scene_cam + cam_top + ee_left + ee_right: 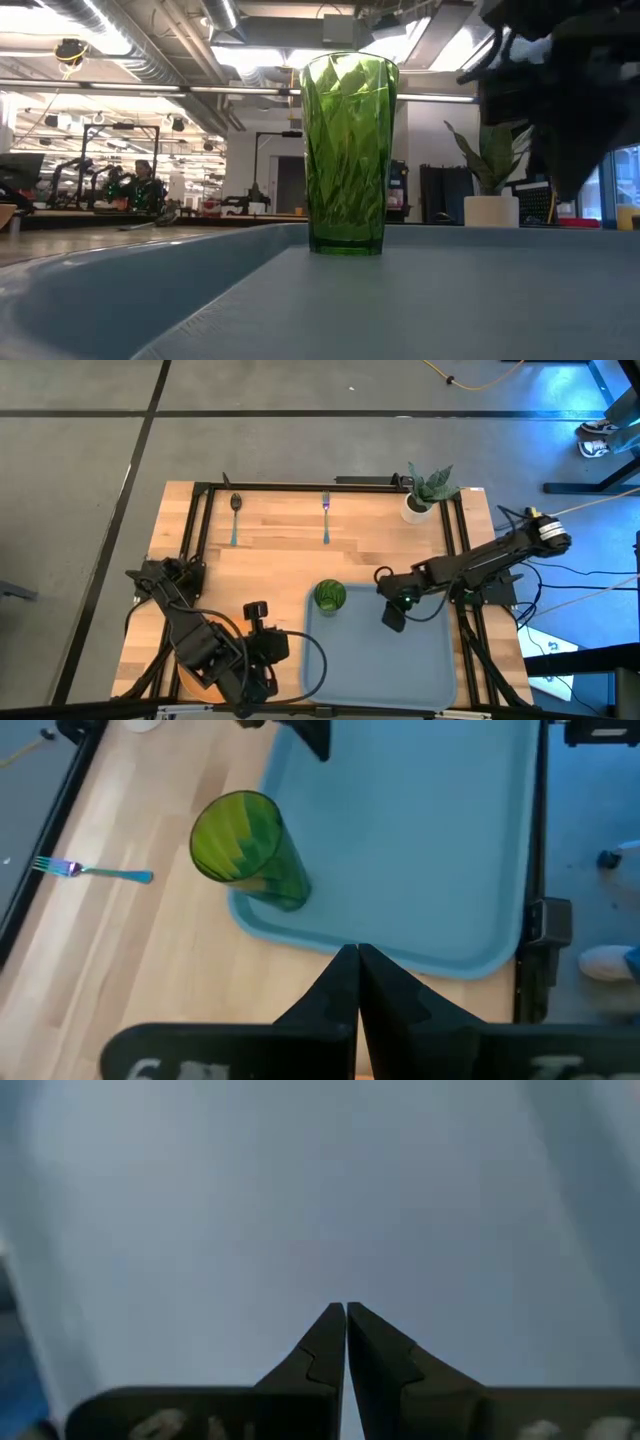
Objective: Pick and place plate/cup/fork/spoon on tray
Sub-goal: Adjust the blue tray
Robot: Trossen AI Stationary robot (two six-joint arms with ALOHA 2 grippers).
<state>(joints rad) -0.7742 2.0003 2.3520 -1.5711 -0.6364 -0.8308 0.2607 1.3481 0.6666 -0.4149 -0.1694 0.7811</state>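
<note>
The green cup (330, 596) stands upright on its base in the far left corner of the blue-grey tray (400, 670); it also shows in the low view (348, 150) and the left wrist view (250, 850). The spoon (236, 512) and the fork (326, 515) lie flat on the wood near the table's far edge. An orange sliver of the plate (183, 682) shows under my left arm. My left gripper (357, 958) is shut and empty just off the tray's left rim. My right gripper (346, 1312) is shut and empty above the tray (320, 1200), to the right of the cup.
A white pot with a green plant (424, 495) stands at the table's far right corner. Black frame rails (200, 520) run along the table's left, far and right sides. Bare wood lies between the cutlery and the tray.
</note>
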